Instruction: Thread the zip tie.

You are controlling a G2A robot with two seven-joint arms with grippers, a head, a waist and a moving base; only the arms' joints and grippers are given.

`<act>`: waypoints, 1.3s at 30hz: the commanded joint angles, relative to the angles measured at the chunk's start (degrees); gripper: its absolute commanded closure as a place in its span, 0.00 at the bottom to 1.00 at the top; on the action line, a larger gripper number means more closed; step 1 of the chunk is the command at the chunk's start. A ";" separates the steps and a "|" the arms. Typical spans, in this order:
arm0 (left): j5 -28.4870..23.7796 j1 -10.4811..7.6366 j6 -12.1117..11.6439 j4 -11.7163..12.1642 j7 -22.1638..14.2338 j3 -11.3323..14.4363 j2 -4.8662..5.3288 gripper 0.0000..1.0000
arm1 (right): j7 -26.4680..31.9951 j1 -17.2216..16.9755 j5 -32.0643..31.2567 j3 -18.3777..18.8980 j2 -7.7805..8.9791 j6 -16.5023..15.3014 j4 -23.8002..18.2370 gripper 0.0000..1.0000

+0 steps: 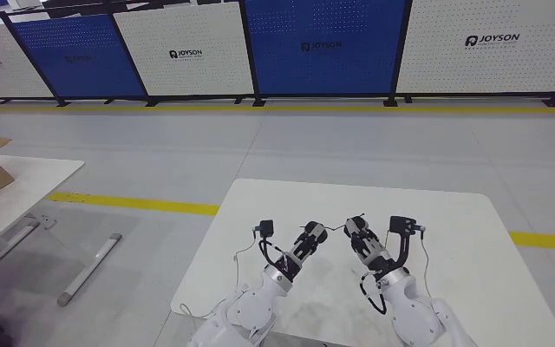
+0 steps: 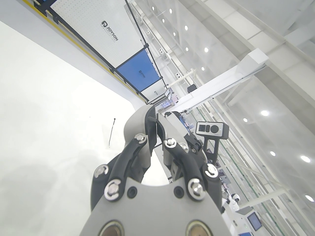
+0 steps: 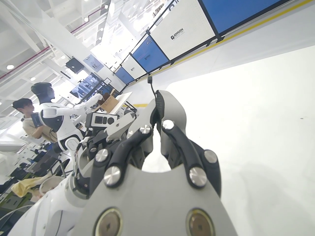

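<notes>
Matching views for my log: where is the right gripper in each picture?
Top view: right gripper over the table, right of the left gripper.
Left wrist view: right gripper just beyond the left gripper.
Right wrist view: right gripper in front, shut on the zip tie.
Shared landmark: white table.

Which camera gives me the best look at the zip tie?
Right wrist view: the zip tie sticks out of the shut right gripper, head clear. Top view gives a tiny dark sliver there; left wrist view, a thin strip I cannot identify.
</notes>
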 commanded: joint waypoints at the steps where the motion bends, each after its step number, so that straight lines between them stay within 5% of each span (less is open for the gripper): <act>1: -0.08 -0.08 0.05 0.25 0.00 0.07 -0.04 1.00 | -0.04 -0.04 0.03 0.06 -0.01 0.05 -0.03 0.72; 10: 0.35 -0.33 0.45 0.75 0.52 0.53 -0.24 1.00 | -0.16 -0.67 -0.08 0.68 0.08 -0.32 -0.11 0.73; 18: 0.83 -0.80 1.64 1.20 1.52 1.05 -0.50 1.00 | 0.79 -1.32 -1.71 0.82 0.30 -1.33 -0.19 0.58; 21: 0.92 -0.83 2.13 1.17 1.94 1.21 -0.60 1.00 | 0.93 -1.60 -2.23 0.90 0.37 -1.47 -0.24 0.62; 23: 0.94 -0.81 2.24 1.14 2.03 1.29 -0.64 1.00 | 1.11 -1.69 -2.47 0.98 0.41 -1.44 -0.11 0.78; 29: 1.32 -0.20 2.45 0.06 1.96 1.42 -0.66 1.00 | 2.14 -1.52 -2.82 1.20 0.51 -1.59 0.12 1.00; 39: 1.38 0.20 1.83 -0.58 0.95 1.64 -0.69 1.00 | 2.25 -1.52 -2.74 1.34 0.56 -1.95 0.00 1.00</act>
